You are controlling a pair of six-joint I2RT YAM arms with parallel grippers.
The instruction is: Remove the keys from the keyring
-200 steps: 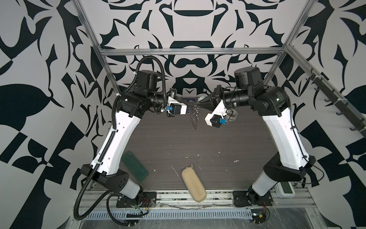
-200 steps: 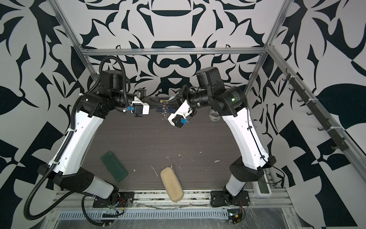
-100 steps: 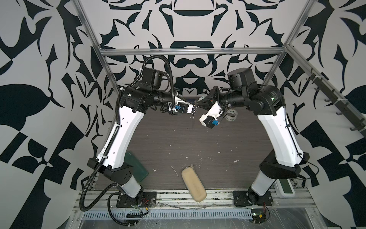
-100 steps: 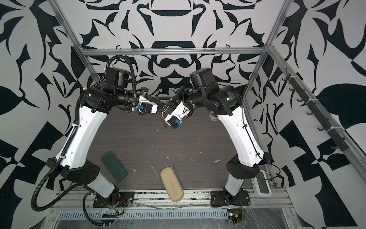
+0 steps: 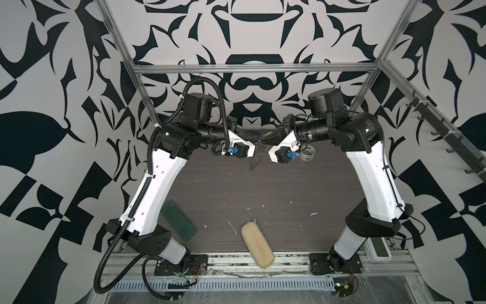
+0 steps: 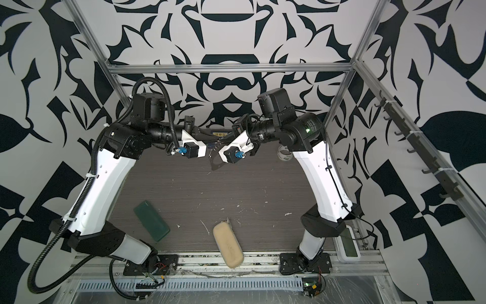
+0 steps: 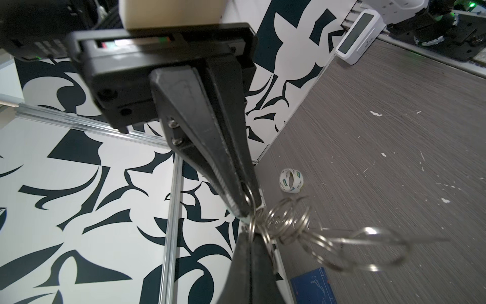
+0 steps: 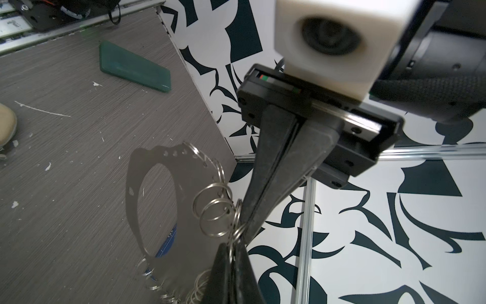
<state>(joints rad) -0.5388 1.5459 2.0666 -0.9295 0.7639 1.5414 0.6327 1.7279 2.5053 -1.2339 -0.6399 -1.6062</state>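
The keyring (image 5: pixel 253 161) (image 6: pixel 215 163) hangs in the air at the back middle, between my two grippers. The right wrist view shows it as a flat dark loop plate (image 8: pixel 184 173) with a big oval hole and several wire rings (image 8: pixel 211 210) along its edge. My left gripper (image 5: pixel 259 141) (image 7: pixel 249 234) is shut on one wire ring (image 7: pixel 286 218). My right gripper (image 5: pixel 265 141) (image 8: pixel 231 248) is shut on a neighbouring ring, tip to tip with the left. The keys are out of view.
A clear printed tape roll (image 5: pixel 306 155) (image 7: pixel 291 181) stands at the back right. A green case (image 5: pixel 178 223) lies front left and a beige case (image 5: pixel 257 244) at the front edge. A blue card (image 7: pixel 313 287) lies under the grippers. White flecks dot the table.
Both arms leaned inward half a second ago and have come back out. The grippers stay shut tip to tip at the same spot, and the keyring loop swings beneath them.
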